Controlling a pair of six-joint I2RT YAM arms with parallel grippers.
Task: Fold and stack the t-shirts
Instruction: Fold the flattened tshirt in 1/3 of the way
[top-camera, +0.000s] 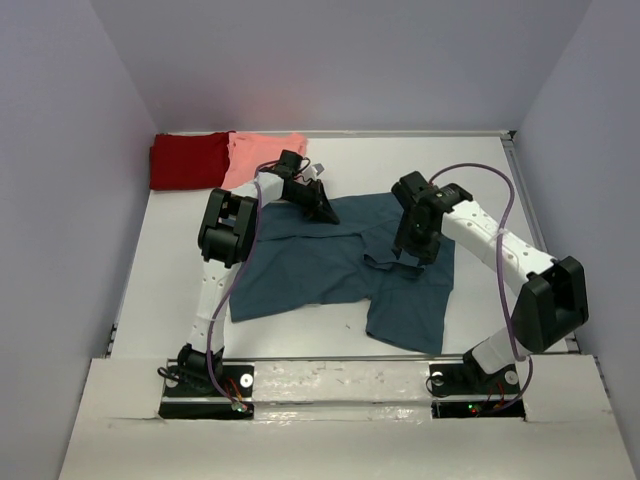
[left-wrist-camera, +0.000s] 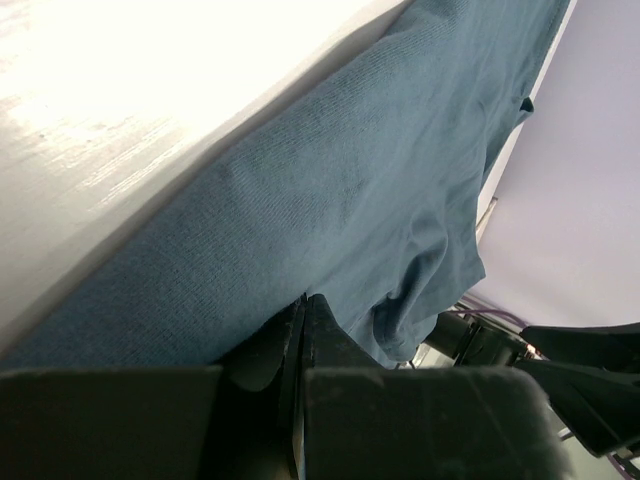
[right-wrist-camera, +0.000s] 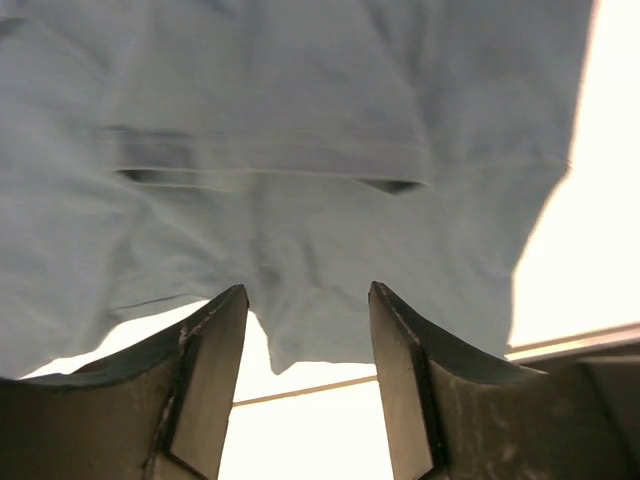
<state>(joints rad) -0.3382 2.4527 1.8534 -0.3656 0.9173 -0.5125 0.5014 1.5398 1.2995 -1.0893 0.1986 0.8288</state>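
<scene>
- The teal t-shirt (top-camera: 300, 265) lies mid-bench between the two arms, rumpled and only half spread.
- The left end effector (top-camera: 320, 208) is down at the shirt's far edge with its fingers pressed together on a pinch of cloth. Its wrist view shows fabric running right into the closed tips.
- The right end effector (top-camera: 408, 255) hovers over the right-hand part of the shirt, fingers apart and holding nothing. Cloth shows beyond the gap, not between the pads.
- First risk: only one spot is held. If the left arm pulls now, I reckon the shirt drags and twists round that single pinch instead of spreading flat.
- Second risk: the right side looks doubled over itself. A grab there could catch two layers and lock the crease in.
- Third risk: the left arm works close to the salmon-pink tee (top-camera: 262, 155) and the red tee (top-camera: 188, 160) at the far left of the bench (top-camera: 170, 270). A sweep that way could snag them.
- Orientation: the long axis runs roughly left to right across the bench, and on the right a flap drops toward the near edge. Which end is the collar, I can't tell.
</scene>
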